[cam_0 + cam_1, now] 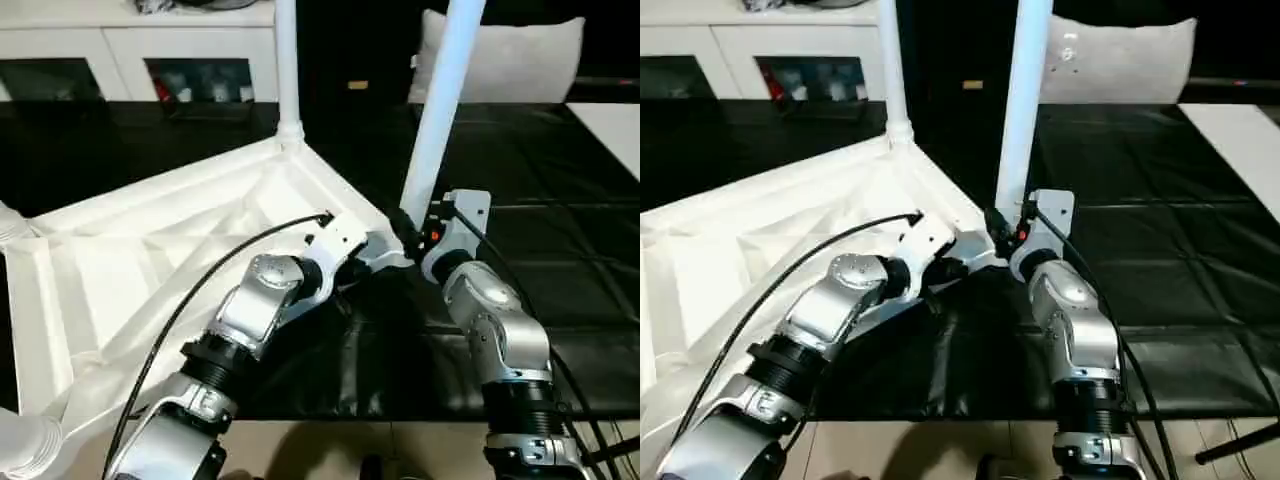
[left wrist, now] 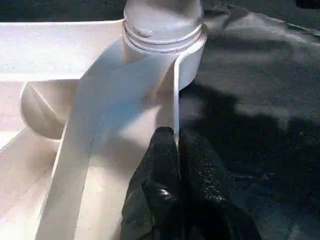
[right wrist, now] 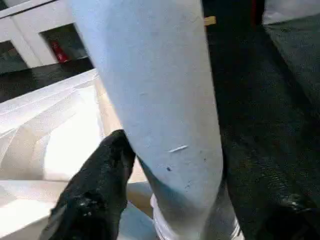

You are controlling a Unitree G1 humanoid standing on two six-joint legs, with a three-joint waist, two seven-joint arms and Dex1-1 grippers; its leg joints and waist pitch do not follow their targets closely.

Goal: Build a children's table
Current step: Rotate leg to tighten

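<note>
The children's table top (image 1: 150, 250) lies upside down on the black surface, ribbed underside up. Two white legs stand upright in its corner sockets, one at the far corner (image 1: 286, 60) and one at the near right corner (image 1: 440, 110). My left gripper (image 2: 176, 137) is shut on the thin rim wall of the top, just short of the near right socket (image 2: 162, 30). Low on that socket's leg (image 3: 160, 100), my right gripper (image 3: 207, 172) has one finger (image 3: 107, 170) against the tube and the other finger (image 3: 297, 210) standing apart from it.
The black-covered work surface (image 1: 560, 200) stretches out to the right of the top. A white cabinet (image 1: 130, 50) and a white cushion (image 1: 520, 60) stand behind it. A white tubular part (image 1: 20, 445) shows at the lower left corner.
</note>
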